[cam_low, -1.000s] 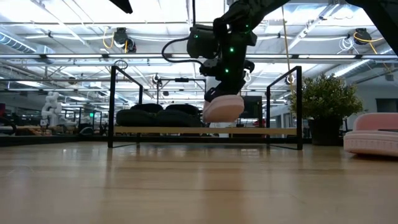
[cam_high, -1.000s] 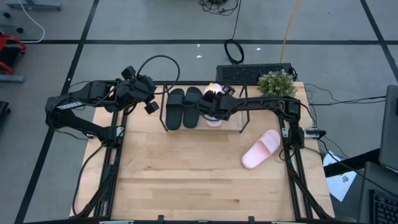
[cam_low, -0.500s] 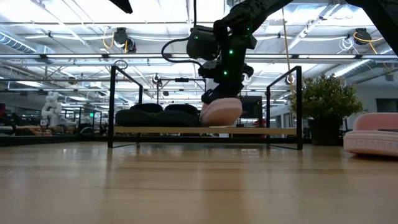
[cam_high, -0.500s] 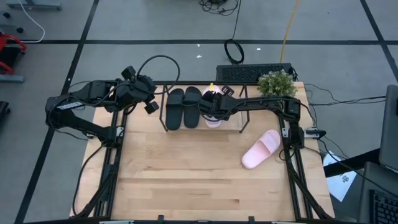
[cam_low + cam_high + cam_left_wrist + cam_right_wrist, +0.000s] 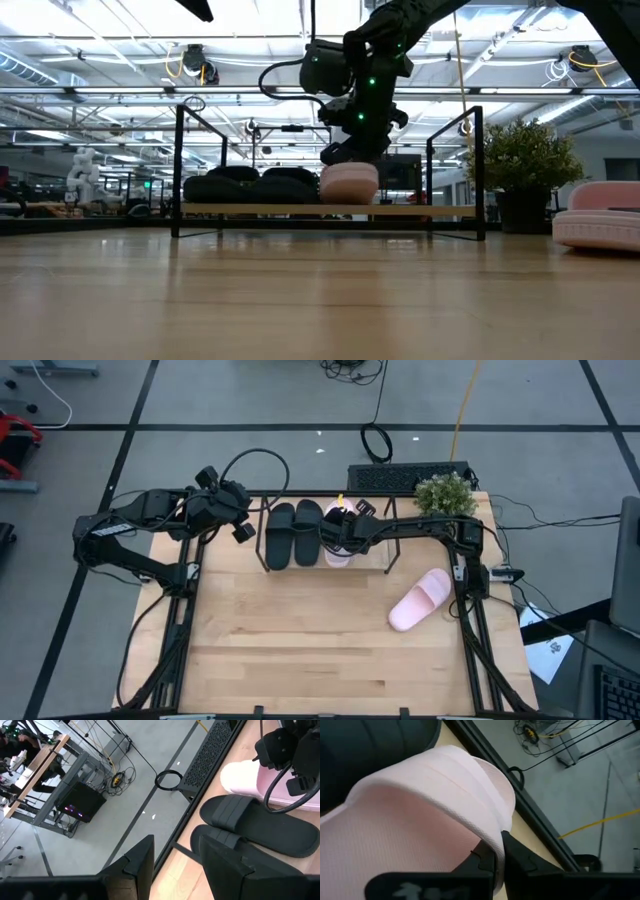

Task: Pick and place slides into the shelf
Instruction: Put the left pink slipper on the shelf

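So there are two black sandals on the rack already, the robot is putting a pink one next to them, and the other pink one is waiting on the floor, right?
Not quite: the other pink sandal lies on the wooden tabletop, not the floor, as the high view shows. The rest holds: two black sandals sit on the rack, and the right gripper sets a pink sandal beside them.

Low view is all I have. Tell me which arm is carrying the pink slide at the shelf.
Observer: The right one. In the high view the right gripper reaches across to the shelf and holds the pink slide just right of the two black slides.
Operator: Confirm the grip before I release.
Observer: In the right wrist view its jaws are closed on the edge of the slide's strap.
Operator: Report the other arm.
Observer: The left gripper waits off the shelf's left end, jaws open and empty.
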Tool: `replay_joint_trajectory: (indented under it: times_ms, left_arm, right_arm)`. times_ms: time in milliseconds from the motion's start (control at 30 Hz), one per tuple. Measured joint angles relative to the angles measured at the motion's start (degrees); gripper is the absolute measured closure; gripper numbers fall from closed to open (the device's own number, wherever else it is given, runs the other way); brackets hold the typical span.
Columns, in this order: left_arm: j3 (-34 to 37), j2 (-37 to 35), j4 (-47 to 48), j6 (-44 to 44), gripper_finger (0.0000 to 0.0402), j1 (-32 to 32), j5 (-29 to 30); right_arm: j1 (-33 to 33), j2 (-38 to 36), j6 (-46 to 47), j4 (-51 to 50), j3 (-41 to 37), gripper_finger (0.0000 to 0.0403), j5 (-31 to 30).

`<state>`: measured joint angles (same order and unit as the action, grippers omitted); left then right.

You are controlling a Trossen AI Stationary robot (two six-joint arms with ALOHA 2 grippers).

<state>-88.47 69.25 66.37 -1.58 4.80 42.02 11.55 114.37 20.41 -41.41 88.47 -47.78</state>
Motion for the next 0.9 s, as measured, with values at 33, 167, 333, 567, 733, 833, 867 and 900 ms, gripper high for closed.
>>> replay_joint_trajectory:
  times_ms: [33, 167, 333, 567, 733, 833, 867, 900]
  left_arm:
    - [0.0, 0.0, 0.01, 0.0, 0.0243, -0.01, 0.0]
    - [0.0, 0.0, 0.0, 0.02, 0.0243, 0.0, 0.0]
    - [0.0, 0.0, 0.0, 0.02, 0.0243, 0.0, -0.01]
    - [0.0, 0.0, 0.0, 0.04, 0.0243, -0.01, -0.02]
    - [0.0, -0.01, 0.01, 0.07, 0.0243, -0.01, -0.02]
    - [0.0, -0.02, 0.0, 0.07, 0.0243, 0.0, -0.02]
    - [0.0, 0.0, 0.0, 0.07, 0.0243, -0.02, -0.02]
    - [0.0, -0.01, 0.0, 0.08, 0.0243, 0.0, -0.02]
  right_arm:
    - [0.0, 0.0, 0.17, 0.08, 0.0, 0.0399, 0.32]
    - [0.0, -0.02, 1.03, 0.39, 0.02, 0.0399, 3.21]
    - [0.07, -0.07, 1.64, 0.3, 0.02, 0.0399, 4.33]
    - [0.12, -0.09, 1.51, 0.3, 0.07, 0.0398, 7.58]
    - [0.28, -0.11, 1.46, 0.39, 0.09, 0.0375, 8.7]
    - [0.26, -0.11, 1.46, 0.41, 0.09, 0.035, 8.95]
    - [0.26, -0.11, 1.46, 0.42, 0.09, 0.0341, 9.01]
    - [0.25, -0.11, 1.46, 0.42, 0.09, 0.0333, 9.05]
